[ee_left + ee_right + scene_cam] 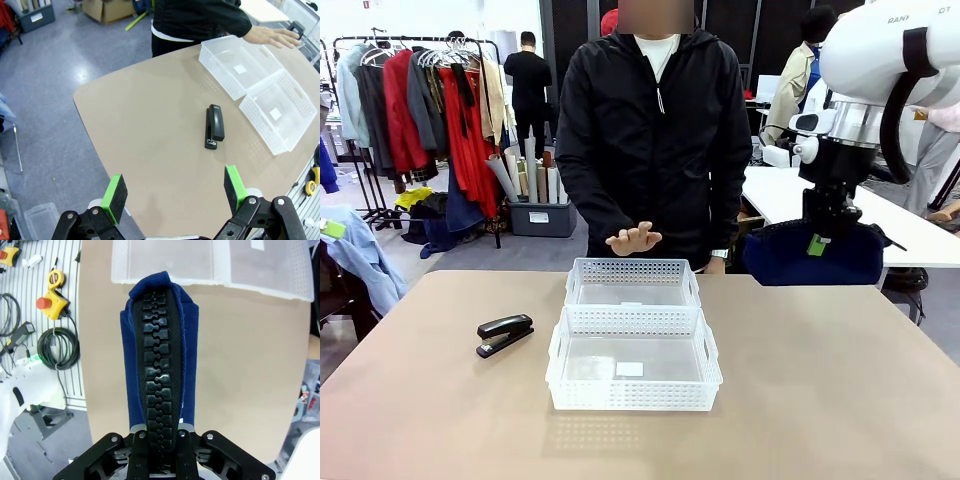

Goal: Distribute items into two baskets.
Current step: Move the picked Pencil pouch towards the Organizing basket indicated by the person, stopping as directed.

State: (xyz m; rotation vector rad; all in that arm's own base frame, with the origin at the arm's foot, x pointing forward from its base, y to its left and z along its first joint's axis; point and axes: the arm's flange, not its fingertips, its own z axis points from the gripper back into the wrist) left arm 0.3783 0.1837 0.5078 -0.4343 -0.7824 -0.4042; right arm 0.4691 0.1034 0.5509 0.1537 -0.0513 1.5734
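Front view — navy pouch (pixel 780 258) hangs clamped beneath the right gripper (pixel 830 232) — airborne.

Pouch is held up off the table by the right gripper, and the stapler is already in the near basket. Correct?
No: the stapler lies on the table left of the near basket, not in it; the front view shows this. The right gripper does hold the pouch off the table.

Robot lab in an open hall, clothes rack (pixel 430 110), white worktable (pixel 782 192), emergency-stop button (pixel 51 303)
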